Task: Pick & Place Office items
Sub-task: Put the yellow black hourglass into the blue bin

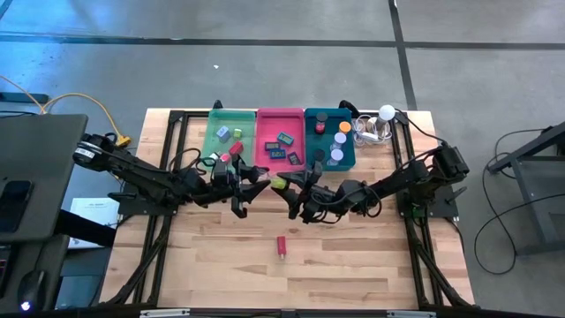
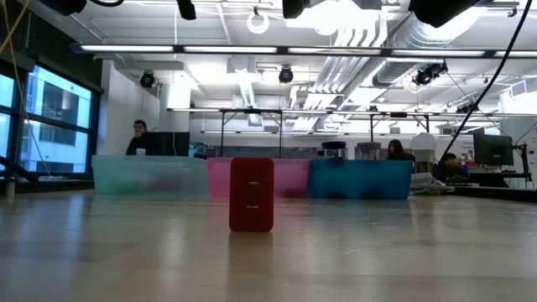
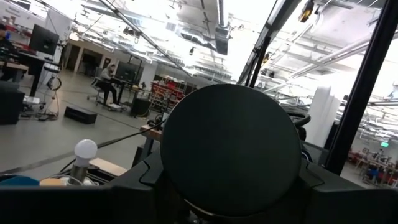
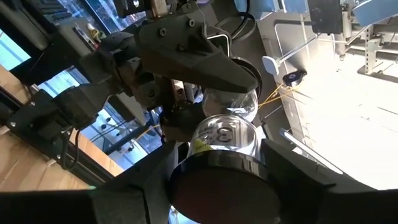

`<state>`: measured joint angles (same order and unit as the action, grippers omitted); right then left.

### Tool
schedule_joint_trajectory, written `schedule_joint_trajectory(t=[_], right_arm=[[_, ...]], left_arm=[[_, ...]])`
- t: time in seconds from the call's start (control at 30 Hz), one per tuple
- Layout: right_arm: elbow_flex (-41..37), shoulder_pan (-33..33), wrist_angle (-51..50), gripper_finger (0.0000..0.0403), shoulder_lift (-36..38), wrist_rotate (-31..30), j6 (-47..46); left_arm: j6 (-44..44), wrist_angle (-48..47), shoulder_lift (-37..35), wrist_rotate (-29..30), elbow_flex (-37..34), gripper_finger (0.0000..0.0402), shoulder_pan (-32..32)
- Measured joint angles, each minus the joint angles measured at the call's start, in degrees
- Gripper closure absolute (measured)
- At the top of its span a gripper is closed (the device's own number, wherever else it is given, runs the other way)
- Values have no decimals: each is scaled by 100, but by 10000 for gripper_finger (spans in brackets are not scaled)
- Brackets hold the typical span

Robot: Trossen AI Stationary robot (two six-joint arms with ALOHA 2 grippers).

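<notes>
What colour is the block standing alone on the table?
Red. The block shows best in the low view.

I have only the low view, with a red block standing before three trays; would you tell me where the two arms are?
Observer: Over mid-table, between the red block and the pink tray. The left gripper and right gripper face each other closely.
Operator: Is the left one holding anything?
Observer: Yes, its wrist view shows a dark round disc between its fingers.
Operator: What lies in the teal tray?
Observer: From above, the teal tray holds several round pieces: white, orange and black.
</notes>
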<state>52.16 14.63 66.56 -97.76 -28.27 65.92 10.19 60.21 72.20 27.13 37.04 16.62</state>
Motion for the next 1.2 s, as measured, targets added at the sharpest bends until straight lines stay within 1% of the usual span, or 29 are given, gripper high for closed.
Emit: schedule_joint_trajectory(t=[0.13, 0.4, 0.53, 0.63, 0.7, 0.8, 1.03, 1.13, 1.2], right_arm=[[0, 0, 3, 207, -1, -57, -3], [0, 0, 3, 207, -1, -64, 13], [0, 2, 2, 199, -4, -62, 4], [0, 5, -15, 206, -6, -71, 56], [0, 7, -31, 207, -8, -77, 65], [0, 7, -51, 207, -8, -87, 60], [0, 3, -55, 201, -8, -218, 23], [0, 74, -49, 207, -8, -547, -200], [0, 138, -37, 207, -8, -759, -299]], left_arm=[[12, 1, 0, 27, 0, 230, 0], [-54, 11, 2, 30, 0, 230, 13], [18, 12, 7, 61, 0, 230, 82], [-269, 13, 7, 75, 0, 223, 169], [-453, 3, 9, 76, 0, 211, 221], [-546, -1, 11, 71, 0, 183, 240], [-612, -18, 13, 43, 0, 96, 243], [-627, -91, 13, 69, 0, 65, 243], [-631, -115, 13, 95, 0, 52, 243]])
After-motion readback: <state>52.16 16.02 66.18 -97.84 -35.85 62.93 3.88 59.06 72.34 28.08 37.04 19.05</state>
